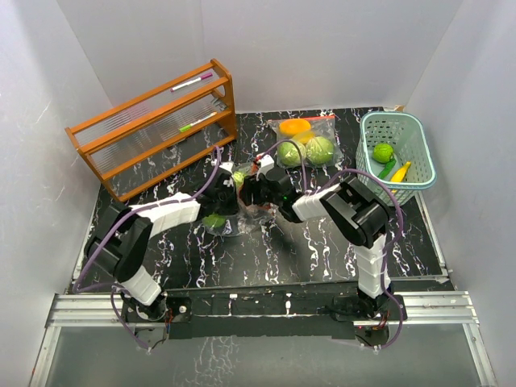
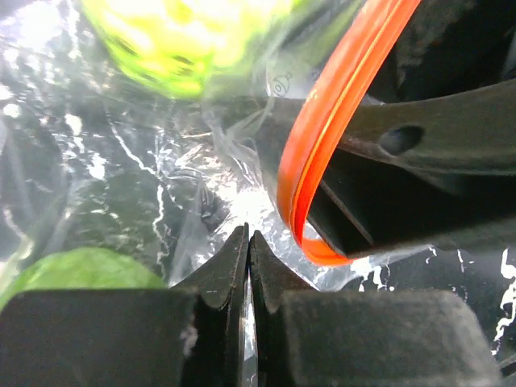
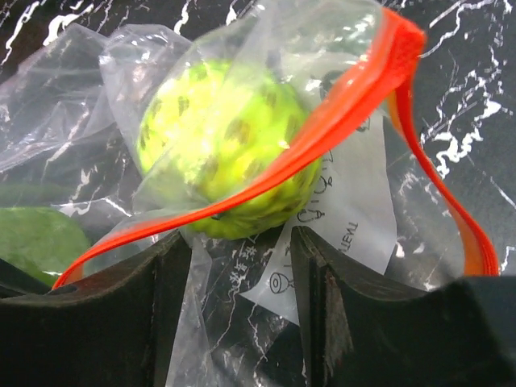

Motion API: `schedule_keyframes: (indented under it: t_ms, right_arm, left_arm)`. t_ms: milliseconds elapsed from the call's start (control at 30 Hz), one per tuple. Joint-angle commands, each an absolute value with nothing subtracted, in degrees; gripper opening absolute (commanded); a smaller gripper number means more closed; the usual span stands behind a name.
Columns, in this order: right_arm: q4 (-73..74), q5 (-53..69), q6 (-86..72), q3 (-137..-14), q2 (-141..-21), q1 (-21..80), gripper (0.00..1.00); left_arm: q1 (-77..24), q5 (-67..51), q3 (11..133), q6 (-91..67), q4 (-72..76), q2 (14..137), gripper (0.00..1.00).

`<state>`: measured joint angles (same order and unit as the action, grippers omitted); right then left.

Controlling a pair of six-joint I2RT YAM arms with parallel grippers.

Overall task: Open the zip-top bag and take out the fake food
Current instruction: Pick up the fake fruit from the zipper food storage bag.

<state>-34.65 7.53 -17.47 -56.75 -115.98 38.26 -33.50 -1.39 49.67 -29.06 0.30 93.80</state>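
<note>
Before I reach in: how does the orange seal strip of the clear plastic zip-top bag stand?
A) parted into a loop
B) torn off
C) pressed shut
A: right wrist view shows the orange seal strip of the clear plastic zip-top bag split in two, bowed apart.

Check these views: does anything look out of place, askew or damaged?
Nothing looks spilled or broken. The zip-top bag mid-table is crumpled, its orange zip strip bent into a gaping loop, a yellow-green ball inside, the left claw pinching its film. The wooden rack at back left sits skewed on the table.
</note>
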Motion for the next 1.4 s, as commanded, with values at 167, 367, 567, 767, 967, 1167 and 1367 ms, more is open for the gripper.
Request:
schedule_keyframes:
  t_ms: [167,367,567,767,967,1167,1367]
  right_arm:
    - [-38.68,5.83,-21.73,-50.45,-111.50,37.81,0.50]
    - [-42.40,8.83,-24.65,-46.58,-107.38,37.70,0.48]
    - [-44.24,8.76,-26.23,-42.75,-103.36,37.56,0.48]
    - [-42.51,7.68,-24.53,-42.90,-100.41,37.23,0.65]
    - [-36.48,3.05,-20.22,-46.01,-99.66,37.17,0.75]
    - [-30.57,-3.44,-14.89,-49.87,-103.36,37.11,0.86]
    - [-29.83,-6.29,-10.21,-54.16,-106.39,37.15,0.91]
  left_arm:
    - [-28.23,4.70,49.46,-31.82,-0.35,82.24,0.00]
    - [-27.34,5.32,54.35,-32.62,2.27,88.08,0.00]
    - [-26.72,3.12,60.31,-33.19,4.09,96.85,0.00]
    - [-26.81,-4.01,59.30,-37.17,10.23,106.24,0.00]
    - [-27.31,-5.39,59.52,-36.02,9.61,109.40,0.00]
    - [-27.41,-6.24,56.98,-34.71,9.65,107.57,0.00]
    - [-27.38,-8.54,55.13,-34.50,10.94,107.21,0.00]
